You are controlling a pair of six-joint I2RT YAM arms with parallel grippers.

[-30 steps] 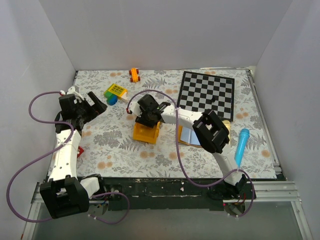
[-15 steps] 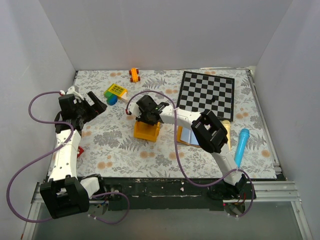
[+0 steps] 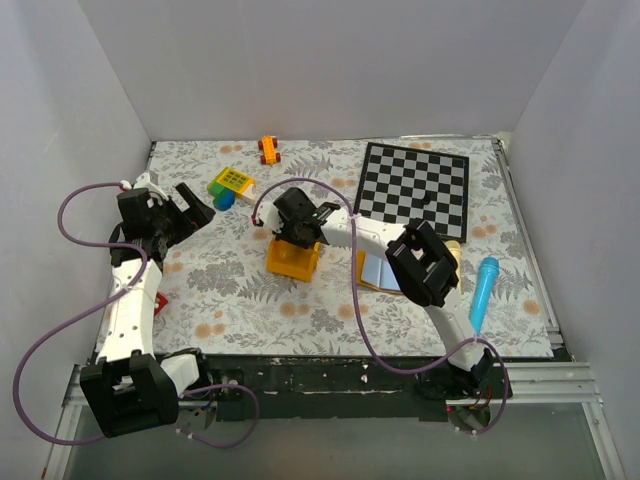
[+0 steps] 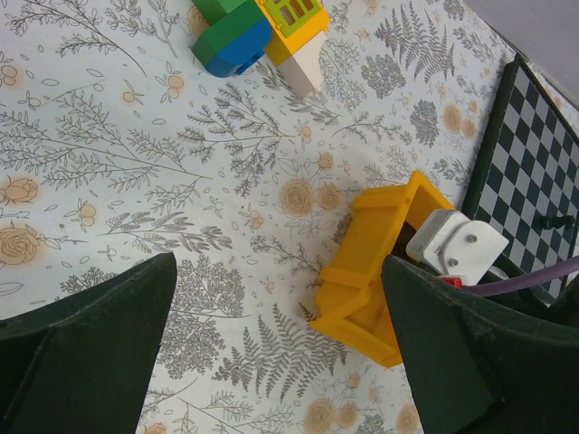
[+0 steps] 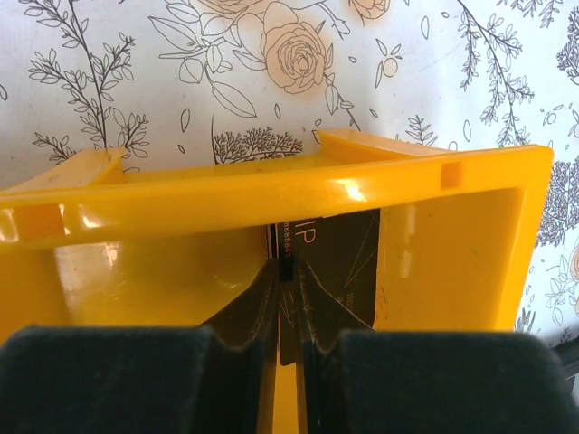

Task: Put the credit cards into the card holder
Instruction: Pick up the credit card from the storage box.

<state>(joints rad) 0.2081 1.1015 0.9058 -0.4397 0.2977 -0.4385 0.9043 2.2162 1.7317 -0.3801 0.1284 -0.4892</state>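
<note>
Within the yellow bin (image 5: 452,226), the right pincer (image 5: 288,274) is pressed together on the edge of a black credit card (image 5: 339,262). Just beside the bin, the card holder (image 3: 376,270) lies open on the table (image 3: 220,290), and the left pincer (image 4: 276,262) hangs spread wide

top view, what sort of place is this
Likely a robot test cell: plain white walls box in a floral-covered table, two arms bolted at its near edge, a chequered board among toys.
</note>
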